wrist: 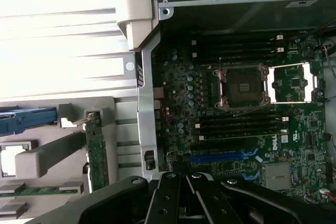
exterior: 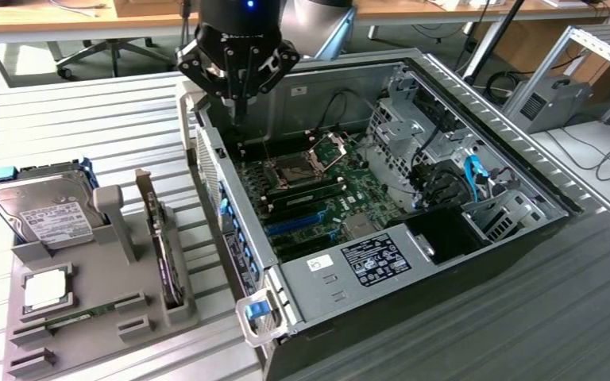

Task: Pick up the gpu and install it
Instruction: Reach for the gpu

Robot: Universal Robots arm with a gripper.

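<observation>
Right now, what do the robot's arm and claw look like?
The claw is glossy black, with chunky jointed fingers studded with round bolts. Above it a black housing carries a small blue light, and the arm is a smooth silver-grey tube.

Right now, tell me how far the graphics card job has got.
Done: nothing visible yet. The graphics card stands on edge in the grey holder beside the computer case. In hand: nothing; the gripper is shut and empty above the case's rim. Left: lifting the card and seating it; the blue slots on the board are bare.
</observation>
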